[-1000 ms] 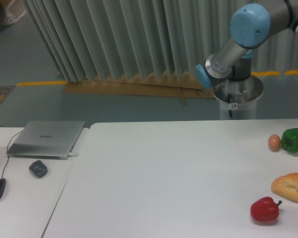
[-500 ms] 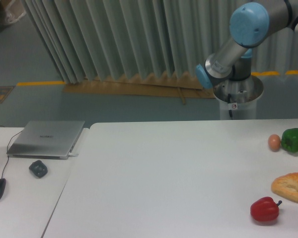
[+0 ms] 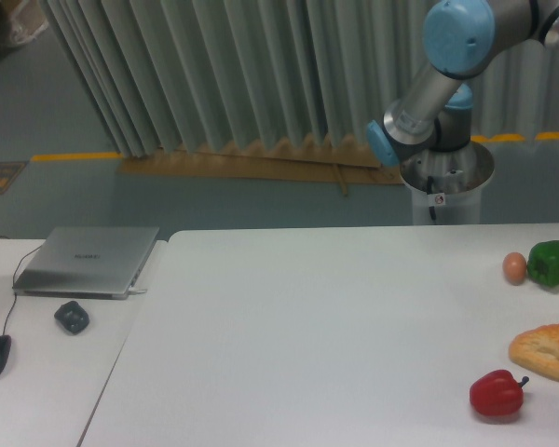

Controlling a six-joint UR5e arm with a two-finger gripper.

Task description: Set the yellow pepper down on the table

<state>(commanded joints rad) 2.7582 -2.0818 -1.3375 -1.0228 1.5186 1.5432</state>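
The gripper lay outside the frame, so its jaws could not be judged; only the arm [image 3: 429, 88] crossed the upper right. No yellow pepper showed. At the table's [image 3: 307, 335] right edge sat one red pepper [image 3: 497, 394], one green pepper [image 3: 551, 262], one egg [image 3: 514, 267], one bread [image 3: 548, 349]. One laptop [image 3: 87, 260] lay far left, its logo unreadable.

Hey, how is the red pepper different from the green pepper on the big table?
The red pepper sits near the table's front edge, while the green pepper sits farther back beside the egg. The red pepper's dark stem shows, pointing right; no stem can be made out on the green pepper. The red one stands alone, and the green one is right by the egg. Both rest on the white table, apart from the arm.
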